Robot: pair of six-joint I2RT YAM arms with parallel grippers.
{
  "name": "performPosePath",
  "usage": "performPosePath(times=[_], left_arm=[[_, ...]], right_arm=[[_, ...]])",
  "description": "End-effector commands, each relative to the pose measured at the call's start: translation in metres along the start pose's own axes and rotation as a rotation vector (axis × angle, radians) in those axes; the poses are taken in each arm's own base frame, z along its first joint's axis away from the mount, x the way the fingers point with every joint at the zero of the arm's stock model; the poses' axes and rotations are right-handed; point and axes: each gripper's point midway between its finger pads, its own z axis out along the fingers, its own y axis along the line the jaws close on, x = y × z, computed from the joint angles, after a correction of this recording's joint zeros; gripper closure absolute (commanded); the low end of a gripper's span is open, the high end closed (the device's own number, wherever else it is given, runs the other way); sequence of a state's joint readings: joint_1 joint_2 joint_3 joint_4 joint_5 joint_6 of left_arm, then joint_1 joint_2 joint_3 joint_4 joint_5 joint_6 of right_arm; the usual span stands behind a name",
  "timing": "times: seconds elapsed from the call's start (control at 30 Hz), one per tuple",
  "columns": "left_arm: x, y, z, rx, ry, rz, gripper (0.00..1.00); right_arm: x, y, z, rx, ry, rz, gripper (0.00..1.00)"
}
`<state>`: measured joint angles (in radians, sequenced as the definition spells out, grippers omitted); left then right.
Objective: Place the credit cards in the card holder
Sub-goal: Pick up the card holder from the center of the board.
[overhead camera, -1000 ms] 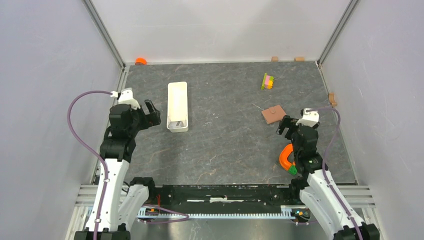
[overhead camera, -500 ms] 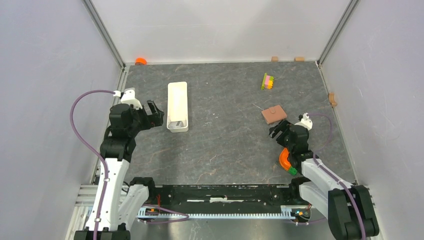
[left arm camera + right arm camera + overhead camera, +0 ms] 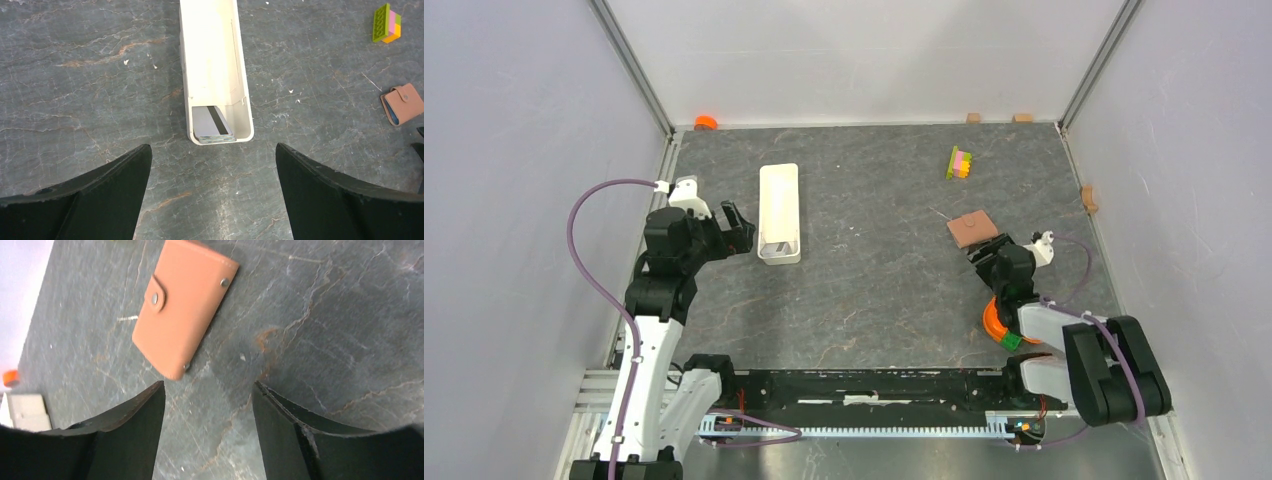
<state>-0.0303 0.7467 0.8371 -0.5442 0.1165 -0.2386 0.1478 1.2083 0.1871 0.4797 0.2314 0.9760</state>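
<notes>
The credit cards [image 3: 214, 124] lie as a pale blue-grey stack at the near end of a long white tray [image 3: 196, 50]; in the top view the stack [image 3: 776, 246] is just visible. My left gripper [image 3: 210, 150] is open and empty, hovering just short of the tray's near end; in the top view it [image 3: 739, 228] is left of the tray [image 3: 779, 190]. The card holder [image 3: 182, 310] is a closed reddish-brown wallet flat on the table, also seen from above [image 3: 971, 228]. My right gripper [image 3: 207, 387] is open and empty, just short of the wallet's near corner [image 3: 982, 252].
A green, pink and yellow block stack [image 3: 960, 162] lies at the back right. An orange curved piece [image 3: 996, 320] sits by the right arm's base. An orange cap [image 3: 706, 122] and small brown blocks [image 3: 972, 117] line the back wall; another [image 3: 1088, 197] sits by the right wall.
My right arm has dropped low and reached forward, bringing its gripper close to the wallet. My left gripper has edged slightly right toward the tray.
</notes>
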Motion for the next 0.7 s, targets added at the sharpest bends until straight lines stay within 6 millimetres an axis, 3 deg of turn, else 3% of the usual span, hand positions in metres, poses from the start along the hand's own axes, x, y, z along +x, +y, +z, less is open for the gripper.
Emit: performPosePath(times=[0.0, 0.3, 0.53, 0.6, 0.67], left_arm=[[-0.007, -0.009, 0.000, 0.038, -0.020, -0.012, 0.00], [-0.005, -0.008, 0.002, 0.037, -0.009, -0.015, 0.00], [-0.001, -0.010, 0.006, 0.046, 0.008, -0.016, 0.00], [0.000, -0.015, 0.007, 0.080, 0.010, -0.012, 0.00], [0.002, -0.024, 0.008, 0.129, 0.016, -0.006, 0.00]], right_arm=[[-0.016, -0.006, 0.015, 0.065, -0.101, 0.137, 0.31], [-0.008, 0.004, 0.047, 0.078, -0.072, 0.209, 0.35], [-0.014, 0.016, 0.061, 0.026, -0.103, 0.187, 0.77], [-0.020, 0.026, 0.061, -0.017, -0.111, 0.155, 1.00], [-0.025, 0.041, 0.061, -0.077, -0.113, 0.094, 1.00]])
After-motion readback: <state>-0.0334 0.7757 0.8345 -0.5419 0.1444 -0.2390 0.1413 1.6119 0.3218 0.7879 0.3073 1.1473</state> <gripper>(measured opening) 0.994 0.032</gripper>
